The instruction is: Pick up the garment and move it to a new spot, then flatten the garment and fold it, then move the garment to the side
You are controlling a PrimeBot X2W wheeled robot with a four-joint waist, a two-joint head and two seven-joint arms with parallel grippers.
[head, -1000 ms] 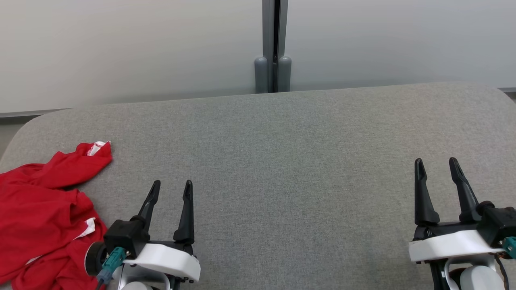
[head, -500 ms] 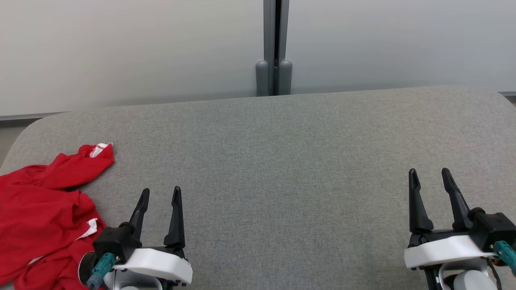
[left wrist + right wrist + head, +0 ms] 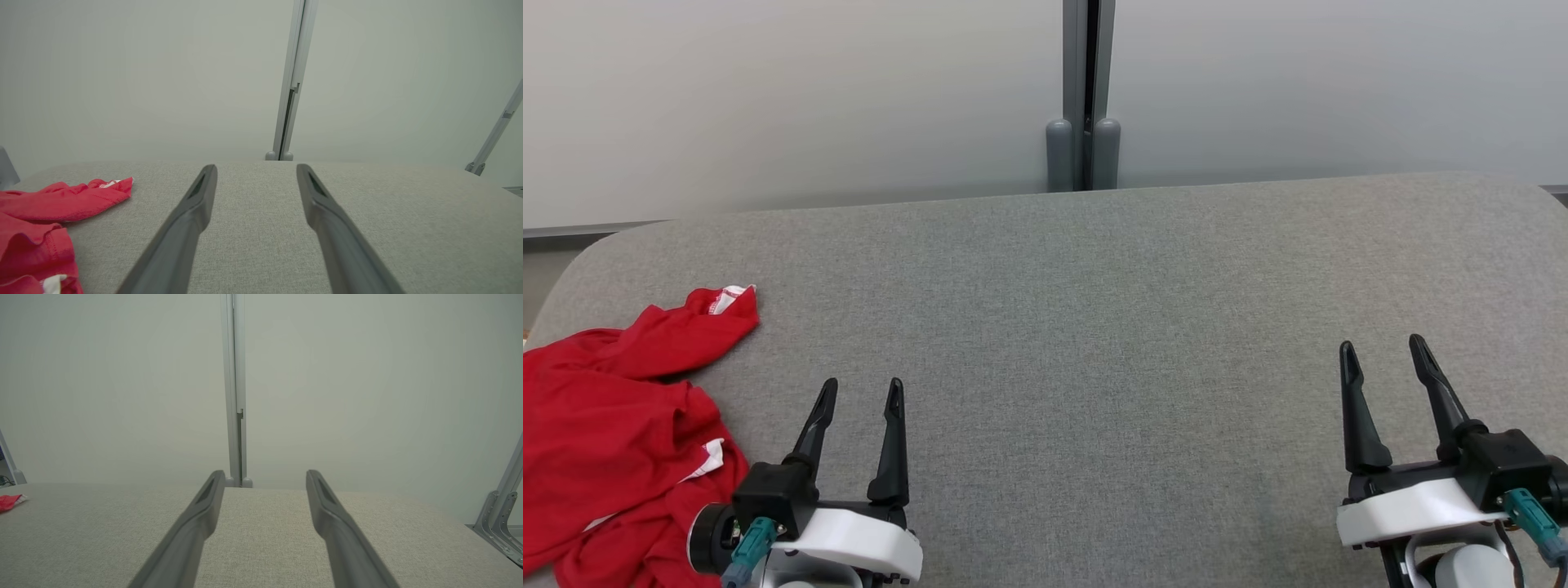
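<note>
So the red garment (image 3: 613,425) is just a crumpled heap at the near left corner of the grey fabric-topped table (image 3: 1094,310). It's all bunched folds, with bits of white trim poking out and one piece stretching toward the far side. Left pincer (image 3: 863,384) sits just right of it, released and empty, fingers clear of the cloth. Right pincer (image 3: 1380,343) is well apart on the right, also spread wide, holding nothing.
</note>
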